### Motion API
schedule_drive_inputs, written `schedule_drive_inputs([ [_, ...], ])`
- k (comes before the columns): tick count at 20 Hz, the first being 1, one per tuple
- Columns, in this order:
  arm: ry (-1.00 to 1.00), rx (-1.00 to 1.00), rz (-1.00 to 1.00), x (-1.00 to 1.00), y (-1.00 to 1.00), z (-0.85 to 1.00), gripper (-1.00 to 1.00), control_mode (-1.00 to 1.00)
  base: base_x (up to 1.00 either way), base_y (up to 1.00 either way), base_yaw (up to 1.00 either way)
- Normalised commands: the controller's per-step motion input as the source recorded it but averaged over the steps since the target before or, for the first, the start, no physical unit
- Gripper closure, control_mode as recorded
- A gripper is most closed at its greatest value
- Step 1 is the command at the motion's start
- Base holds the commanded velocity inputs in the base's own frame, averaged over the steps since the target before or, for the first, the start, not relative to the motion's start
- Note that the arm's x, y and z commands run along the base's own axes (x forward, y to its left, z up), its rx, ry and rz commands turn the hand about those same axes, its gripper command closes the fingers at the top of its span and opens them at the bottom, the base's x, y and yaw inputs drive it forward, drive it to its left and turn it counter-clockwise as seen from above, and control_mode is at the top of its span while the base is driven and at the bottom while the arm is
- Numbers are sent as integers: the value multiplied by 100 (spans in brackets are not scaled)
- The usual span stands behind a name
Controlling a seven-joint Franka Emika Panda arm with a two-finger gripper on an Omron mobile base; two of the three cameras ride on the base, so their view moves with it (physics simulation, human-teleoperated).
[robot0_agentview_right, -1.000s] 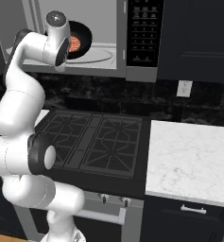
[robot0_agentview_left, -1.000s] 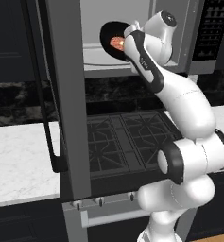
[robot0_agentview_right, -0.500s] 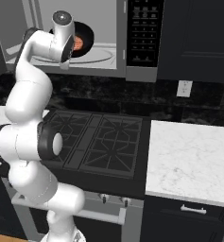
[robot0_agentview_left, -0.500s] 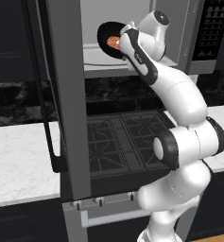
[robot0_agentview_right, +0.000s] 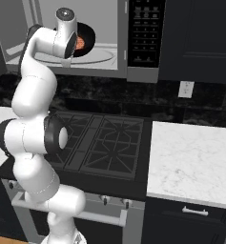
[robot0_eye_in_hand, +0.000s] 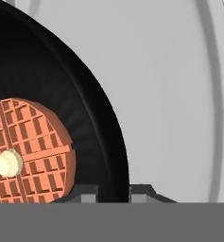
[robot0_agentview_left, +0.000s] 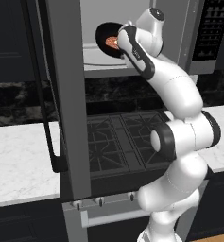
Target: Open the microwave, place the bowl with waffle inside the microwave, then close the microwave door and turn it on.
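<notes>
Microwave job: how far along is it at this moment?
Done: the microwave door is swung open. In hand: the gripper is shut on the rim of the bowl, waffle inside, held tilted in the microwave cavity. Left: set the bowl on the turntable, release, close the door, switch it on.

Glossy black bowl (robot0_eye_in_hand: 61,94), orange-red gridded waffle (robot0_eye_in_hand: 33,151) with pale yellow centre.

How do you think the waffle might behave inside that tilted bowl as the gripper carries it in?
The waffle lies loose in the glossy black bowl, so it could slide. The bowl, pinched at its rim by the gripper, looks steeply tilted and might pivot.
</notes>
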Motion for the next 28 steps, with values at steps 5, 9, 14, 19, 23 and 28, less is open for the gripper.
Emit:
schedule_drive_inputs([
  [5, -1, 0, -1, 8, 3, 0, 100, -100, 0, 0, 0],
  [9, 0, 0, 0, 0, 0, 0, 100, -100, 0, 0, 0],
  [14, 0, 0, 0, 0, 0, 0, -100, -100, 0, 0, 0],
  [19, 0, 0, 0, 0, 0, 0, -100, -100, 0, 0, 0],
  [23, 0, 0, 0, 0, 0, 0, -100, -100, 0, 0, 0],
  [28, -7, 0, 0, -12, 0, 10, -100, -100, 0, 0, 0],
])
